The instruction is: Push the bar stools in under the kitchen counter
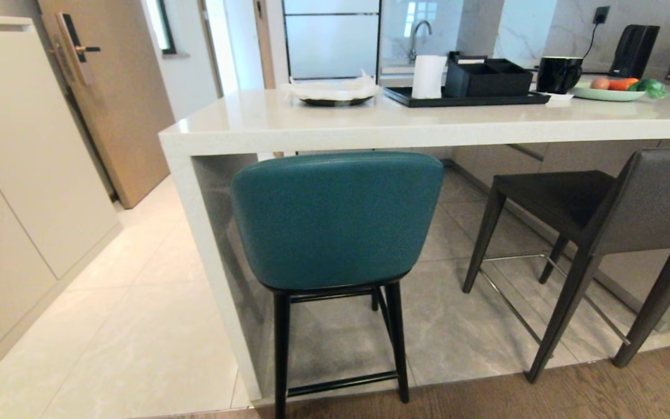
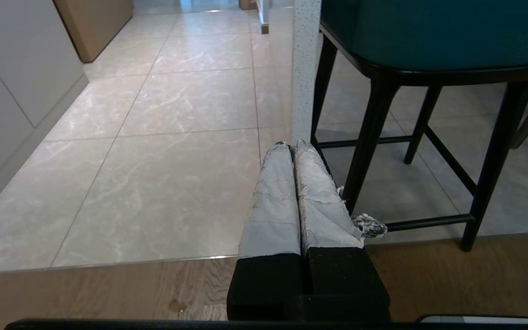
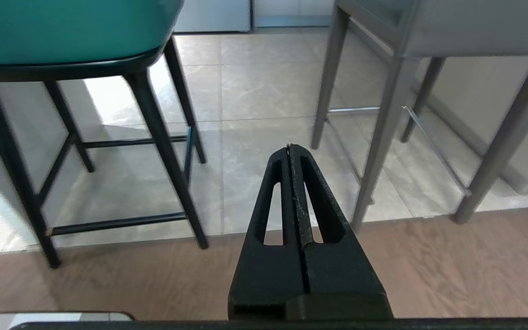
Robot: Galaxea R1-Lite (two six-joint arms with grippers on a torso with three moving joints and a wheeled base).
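The teal bar stool (image 1: 335, 218) stands straight ahead with its rounded back just below the edge of the white kitchen counter (image 1: 370, 125), near the counter's left side panel. To its right the dark grey boxy bar stool (image 1: 608, 203) stands turned at an angle, its back out from the counter. Neither arm shows in the head view. My left gripper (image 2: 291, 145) hangs low and shut, its taped fingers pointing at the side panel's foot beside the teal stool's black legs (image 2: 369, 133). Low between the two stools, my right gripper (image 3: 289, 147) is shut on nothing.
On the counter are a black tray (image 1: 463, 98) with a white cup and black boxes, a dark bowl of paper (image 1: 332, 93), a black mug and a plate of vegetables (image 1: 608, 92). White cabinets (image 1: 15, 174) and a wooden door line the left. Grey tile meets wood floor (image 1: 544, 396) near me.
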